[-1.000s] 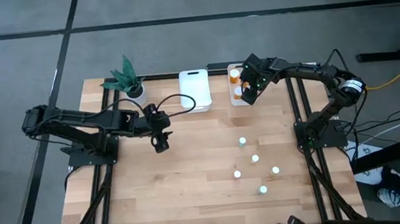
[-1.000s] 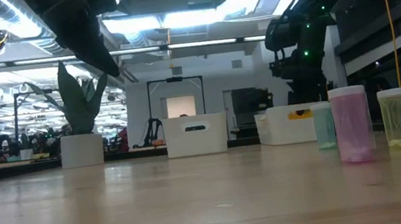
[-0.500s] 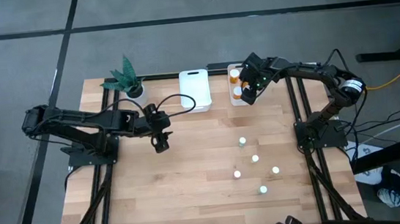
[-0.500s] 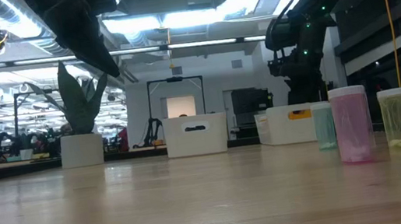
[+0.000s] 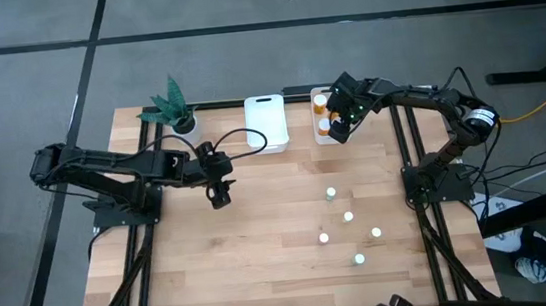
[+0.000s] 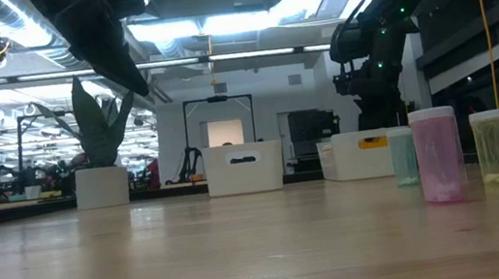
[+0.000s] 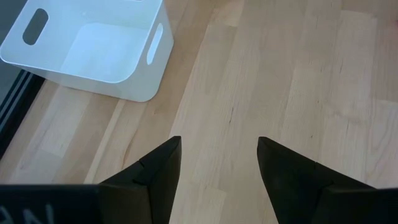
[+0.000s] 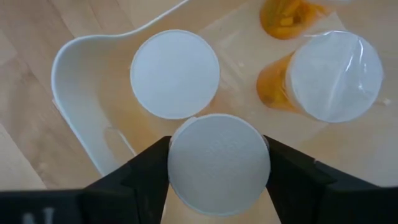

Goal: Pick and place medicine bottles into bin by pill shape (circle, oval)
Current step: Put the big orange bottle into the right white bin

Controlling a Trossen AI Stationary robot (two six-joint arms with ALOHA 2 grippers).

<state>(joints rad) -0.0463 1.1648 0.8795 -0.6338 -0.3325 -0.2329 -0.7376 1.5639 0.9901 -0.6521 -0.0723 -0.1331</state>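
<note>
Right gripper over right bin, jaws flanking white-capped bottle; whether gripping or letting go, cannot tell. Orange bottles already sorted there. Five pale bottles wait on desk. Left gripper idles wide, empty, near left bin.

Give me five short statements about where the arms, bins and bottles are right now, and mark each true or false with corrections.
1. The right gripper is over the white bin with orange bottles. True.
2. The left gripper grips a bottle. False: its fingers are apart over bare wood.
3. Five small pale bottles stand on the wooden table. True.
4. The white bin beside the left arm holds bottles. False: it looks empty.
5. The potted green plant sits inside a bin. False: it stands at the table's far edge.
</note>
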